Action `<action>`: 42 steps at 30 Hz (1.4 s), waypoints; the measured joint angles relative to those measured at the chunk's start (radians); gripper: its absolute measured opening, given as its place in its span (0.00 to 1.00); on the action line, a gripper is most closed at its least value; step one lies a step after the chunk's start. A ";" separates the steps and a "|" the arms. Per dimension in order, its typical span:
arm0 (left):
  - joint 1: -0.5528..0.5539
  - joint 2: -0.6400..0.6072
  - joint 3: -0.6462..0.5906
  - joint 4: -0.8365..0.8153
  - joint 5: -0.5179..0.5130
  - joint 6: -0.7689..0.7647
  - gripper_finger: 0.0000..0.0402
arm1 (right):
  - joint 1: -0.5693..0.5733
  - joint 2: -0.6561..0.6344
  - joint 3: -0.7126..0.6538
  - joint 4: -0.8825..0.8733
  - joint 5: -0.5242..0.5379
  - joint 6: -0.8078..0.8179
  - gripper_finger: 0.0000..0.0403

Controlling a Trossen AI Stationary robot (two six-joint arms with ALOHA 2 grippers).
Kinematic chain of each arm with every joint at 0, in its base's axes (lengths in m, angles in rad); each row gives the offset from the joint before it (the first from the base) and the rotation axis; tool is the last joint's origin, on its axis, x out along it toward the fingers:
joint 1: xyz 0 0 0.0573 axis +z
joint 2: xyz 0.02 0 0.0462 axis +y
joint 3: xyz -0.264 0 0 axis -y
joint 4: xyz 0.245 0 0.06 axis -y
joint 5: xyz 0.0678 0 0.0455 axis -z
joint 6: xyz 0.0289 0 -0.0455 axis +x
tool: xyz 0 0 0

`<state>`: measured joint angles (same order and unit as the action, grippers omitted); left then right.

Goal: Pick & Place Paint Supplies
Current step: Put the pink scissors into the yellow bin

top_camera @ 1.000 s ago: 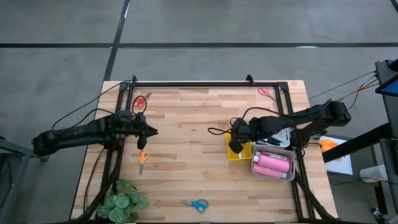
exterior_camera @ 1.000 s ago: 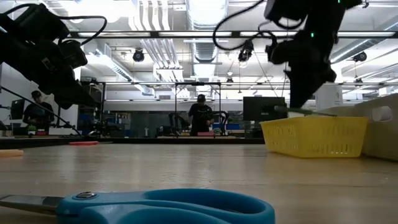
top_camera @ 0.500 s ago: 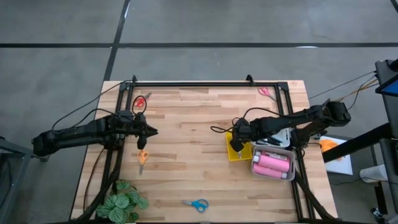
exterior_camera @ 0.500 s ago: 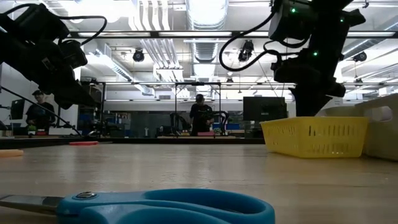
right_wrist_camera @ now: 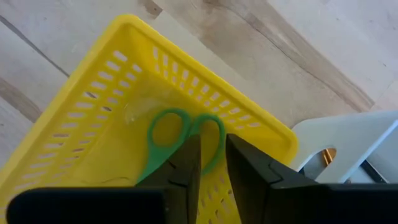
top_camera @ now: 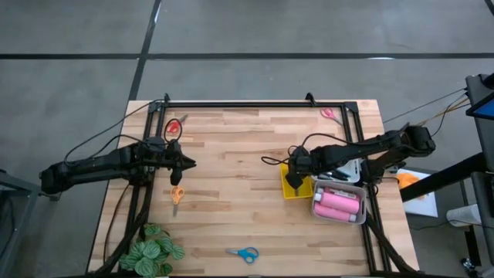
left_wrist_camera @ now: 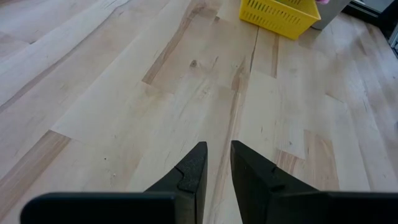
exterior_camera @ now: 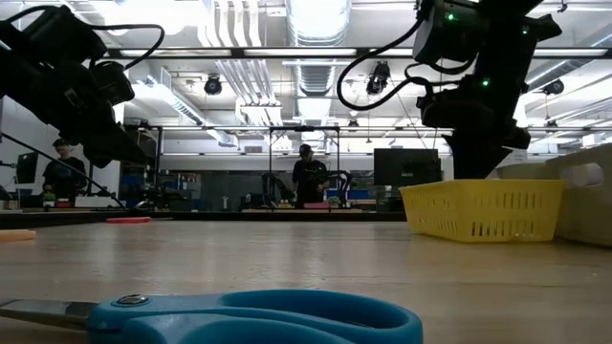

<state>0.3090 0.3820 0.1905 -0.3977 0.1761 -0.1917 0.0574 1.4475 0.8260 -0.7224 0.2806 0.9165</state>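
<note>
My right gripper point(top_camera: 293, 185) point(right_wrist_camera: 212, 149) hangs down inside the yellow tray point(top_camera: 285, 193) point(exterior_camera: 483, 210). It is letting go of green-handled scissors point(right_wrist_camera: 165, 134) that lie on the tray's floor. My left gripper point(top_camera: 189, 164) point(left_wrist_camera: 219, 152) is partly open and hovers over bare wood on the table's left side. Loose on the table lie orange scissors point(top_camera: 177, 194), red scissors point(top_camera: 174, 126), pink scissors point(top_camera: 329, 113) and blue scissors point(top_camera: 244, 253) point(exterior_camera: 239, 315). Pink bottles point(top_camera: 338, 205) lie in the grey tray point(top_camera: 316, 214). No brushes show. My right gripper comes from above, pointing down into the yellow tray. Its fingertips point(right_wrist_camera: 191, 155) are letting go of the green scissors at one handle loop point(right_wrist_camera: 210, 119). The fingers cover the exact place of contact. The scissors lie flat on the tray's floor.
A leafy plant point(top_camera: 154, 251) stands at the near left corner. The grey tray sits against the yellow one near the right edge. Black frame rails run along the far, left and right edges. The middle of the table is bare wood. People stand in the room beyond.
My right gripper went down into the yellow tray, carrying the thin scissors it held level above the rim a second ago. They now rest on the tray's floor. For the last half second it has kept still.
</note>
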 joint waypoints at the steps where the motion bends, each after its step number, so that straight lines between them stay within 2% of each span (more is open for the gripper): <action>1: 0.000 0.000 0.000 0.000 0.000 0.000 0.18 | 0.000 0.000 0.000 0.000 0.000 0.000 0.19; 10: 0.000 0.000 0.000 0.000 0.000 0.000 0.18 | 0.000 -0.001 0.035 0.002 -0.008 -0.007 0.19; 15: 0.000 0.000 0.000 0.000 0.000 0.000 0.18 | -0.013 -0.002 0.117 -0.042 -0.008 -0.060 0.19; 20: 0.000 0.000 0.000 0.000 0.000 0.000 0.18 | -0.073 -0.002 0.228 -0.163 0.007 -0.084 0.19; 28: 0.000 0.000 0.000 0.000 0.000 0.000 0.18 | -0.246 -0.003 0.392 -0.399 0.011 -0.133 0.19; 35: 0.000 0.000 0.000 0.000 0.000 0.000 0.18 | -0.440 -0.003 0.450 -0.424 0.010 -0.246 0.19; 42: 0.000 0.000 0.000 -0.021 0.000 0.005 0.18 | -0.657 -0.003 0.444 -0.441 -0.003 -0.304 0.19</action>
<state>0.3092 0.3817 0.1905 -0.4188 0.1757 -0.1864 -0.5998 1.4445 1.2698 -1.1633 0.2775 0.6125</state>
